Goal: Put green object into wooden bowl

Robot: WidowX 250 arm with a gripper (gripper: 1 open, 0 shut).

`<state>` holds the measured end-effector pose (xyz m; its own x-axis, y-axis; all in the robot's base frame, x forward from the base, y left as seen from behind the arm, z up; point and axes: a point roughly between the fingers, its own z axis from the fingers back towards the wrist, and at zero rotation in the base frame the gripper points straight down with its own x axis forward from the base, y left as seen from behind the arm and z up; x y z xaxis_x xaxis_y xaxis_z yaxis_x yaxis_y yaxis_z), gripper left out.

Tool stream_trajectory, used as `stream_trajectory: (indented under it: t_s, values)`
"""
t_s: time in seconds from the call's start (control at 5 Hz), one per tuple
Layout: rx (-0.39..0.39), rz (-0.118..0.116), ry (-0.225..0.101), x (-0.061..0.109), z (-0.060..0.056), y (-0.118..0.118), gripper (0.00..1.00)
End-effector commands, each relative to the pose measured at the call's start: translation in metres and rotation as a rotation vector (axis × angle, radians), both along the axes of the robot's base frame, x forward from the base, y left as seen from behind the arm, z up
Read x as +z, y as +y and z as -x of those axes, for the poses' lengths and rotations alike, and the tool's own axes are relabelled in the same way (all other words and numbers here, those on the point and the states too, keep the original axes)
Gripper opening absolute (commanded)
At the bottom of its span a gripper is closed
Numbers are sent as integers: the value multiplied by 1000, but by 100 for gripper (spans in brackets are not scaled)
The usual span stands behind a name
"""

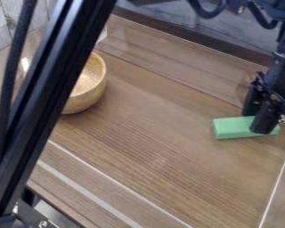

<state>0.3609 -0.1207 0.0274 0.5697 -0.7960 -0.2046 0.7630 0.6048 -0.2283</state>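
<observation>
The green object is a small flat bright green block lying on the wooden table at the right. My black gripper comes down over its right end, with its fingers on either side of the block and closed against it. That end of the block is hidden behind the fingers. The wooden bowl stands far off at the left. It is round and light tan, and its left part is hidden behind a dark pole.
A thick black pole crosses the foreground diagonally and blocks much of the left side. A pale rail runs along the table's right edge, close to the gripper. Brown tabletop lies between block and bowl.
</observation>
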Motion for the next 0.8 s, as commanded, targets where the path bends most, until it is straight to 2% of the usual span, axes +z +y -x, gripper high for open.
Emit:
stream_trajectory:
  t_s: [0.0,0.2,0.4,0.6]
  values:
    - [45,10,-156,68,-15,-11,0]
    - [60,-1,-220,101,-13,-8,0]
    - [123,-12,-282,137,-10,6,0]
    - [153,8,-287,141,-11,-6,0]
